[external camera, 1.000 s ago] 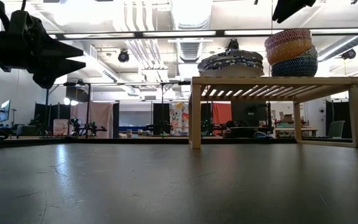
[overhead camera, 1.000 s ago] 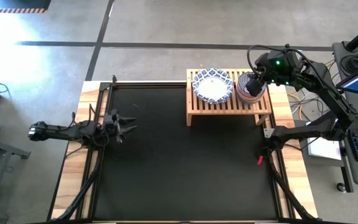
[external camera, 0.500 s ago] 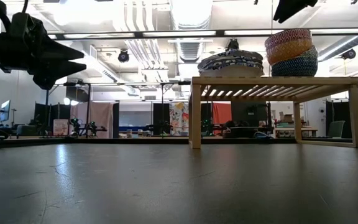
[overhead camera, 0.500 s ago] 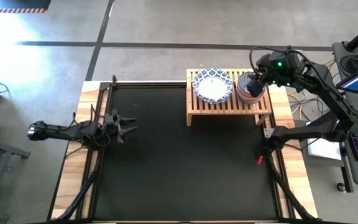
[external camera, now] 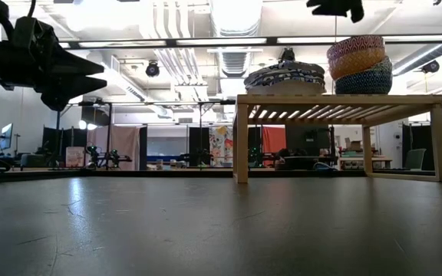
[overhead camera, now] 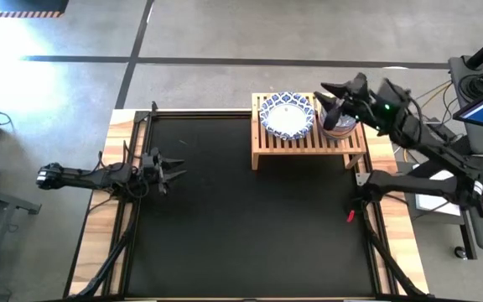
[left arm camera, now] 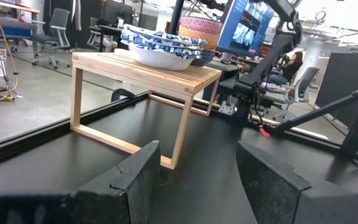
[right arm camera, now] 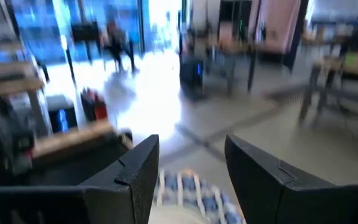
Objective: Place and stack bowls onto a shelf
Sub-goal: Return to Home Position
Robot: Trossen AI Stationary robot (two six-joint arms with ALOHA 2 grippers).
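both stacks sit on the shelf: white bowls at one end, small bowls just beside them at the other. right tool hovers above the shelf over the small bowls, fingers apart, holding nothing. left tool hangs well away from the shelf over the table, fingers apart too.

White blue-rimmed bowls stacked beside small patterned stack on shelf.
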